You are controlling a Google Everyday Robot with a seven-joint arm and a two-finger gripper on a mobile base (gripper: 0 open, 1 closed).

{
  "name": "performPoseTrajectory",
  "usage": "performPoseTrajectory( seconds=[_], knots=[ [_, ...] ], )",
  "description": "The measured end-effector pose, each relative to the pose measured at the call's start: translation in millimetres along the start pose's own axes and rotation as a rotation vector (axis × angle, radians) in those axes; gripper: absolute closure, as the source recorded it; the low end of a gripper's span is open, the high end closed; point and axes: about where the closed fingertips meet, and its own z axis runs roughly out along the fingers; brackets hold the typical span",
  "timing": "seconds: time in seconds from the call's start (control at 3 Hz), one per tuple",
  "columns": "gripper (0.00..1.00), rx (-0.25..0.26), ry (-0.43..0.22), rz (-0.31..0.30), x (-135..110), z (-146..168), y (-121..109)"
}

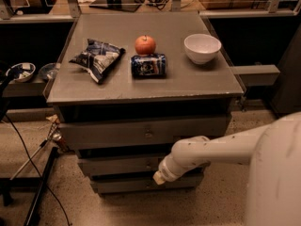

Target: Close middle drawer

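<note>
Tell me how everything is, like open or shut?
Middle drawer: looks shut.
Bowl: upright, empty.
Can: lying on its side.
Apple: whole, behind the can.
Bag: lying flat.
End effector: at that drawer's front, low, right of its knob.

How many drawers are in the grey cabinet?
3: the top drawer, the middle drawer below it, and the lowest drawer at the bottom. The tool is in front of the middle drawer.
</note>
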Motion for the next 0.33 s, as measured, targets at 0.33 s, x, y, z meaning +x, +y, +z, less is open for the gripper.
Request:
performPoseTrajectory(
  seconds=[0.33],
  knots=[
    [0.81, -0.003, 0.009, 0.016, 6.3, -2.0, -1.4]
  ],
)
